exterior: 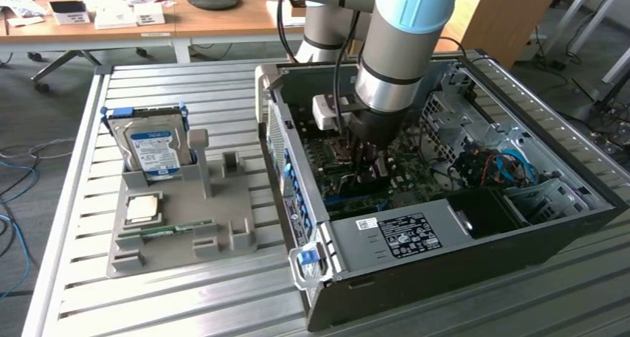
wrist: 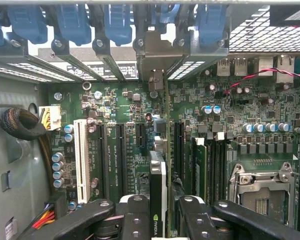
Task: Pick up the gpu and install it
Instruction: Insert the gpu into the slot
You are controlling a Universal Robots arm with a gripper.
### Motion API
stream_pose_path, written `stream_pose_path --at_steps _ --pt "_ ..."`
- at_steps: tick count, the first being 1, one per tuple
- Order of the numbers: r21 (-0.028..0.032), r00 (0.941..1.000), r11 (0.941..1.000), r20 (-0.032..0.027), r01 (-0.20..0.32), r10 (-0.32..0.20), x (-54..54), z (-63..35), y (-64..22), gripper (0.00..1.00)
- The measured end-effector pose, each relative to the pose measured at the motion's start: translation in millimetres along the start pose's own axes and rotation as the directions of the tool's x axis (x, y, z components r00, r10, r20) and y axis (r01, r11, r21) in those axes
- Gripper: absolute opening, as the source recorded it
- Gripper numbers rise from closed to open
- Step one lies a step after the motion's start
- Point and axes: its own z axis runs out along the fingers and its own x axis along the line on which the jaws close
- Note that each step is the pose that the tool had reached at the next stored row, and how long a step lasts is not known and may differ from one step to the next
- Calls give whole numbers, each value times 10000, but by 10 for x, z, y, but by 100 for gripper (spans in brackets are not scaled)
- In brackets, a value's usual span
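Gripper (wrist: 158, 212) is clamping the gpu (wrist: 158, 190) edge-on between its fingers (wrist: 135, 215) (12 o'clock above motherboard (wrist: 115, 105) slots), inside the case (exterior: 414, 278).

The gpu (wrist: 159, 200) stands on edge inside the computer case (exterior: 551, 226) — hard drive (exterior: 153, 147) on the exterior view's left.

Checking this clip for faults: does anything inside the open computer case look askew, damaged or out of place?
Nothing stands out. The green GPU card with silvery bracket stands upright on edge between the black claw fingers, in line with the green motherboard's slots. No damage visible.
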Motion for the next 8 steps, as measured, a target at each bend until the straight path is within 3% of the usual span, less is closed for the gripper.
stream_pose_path --at_steps 8 --pt "-2 10000 10000 0 -1 1 1 0 6 27"
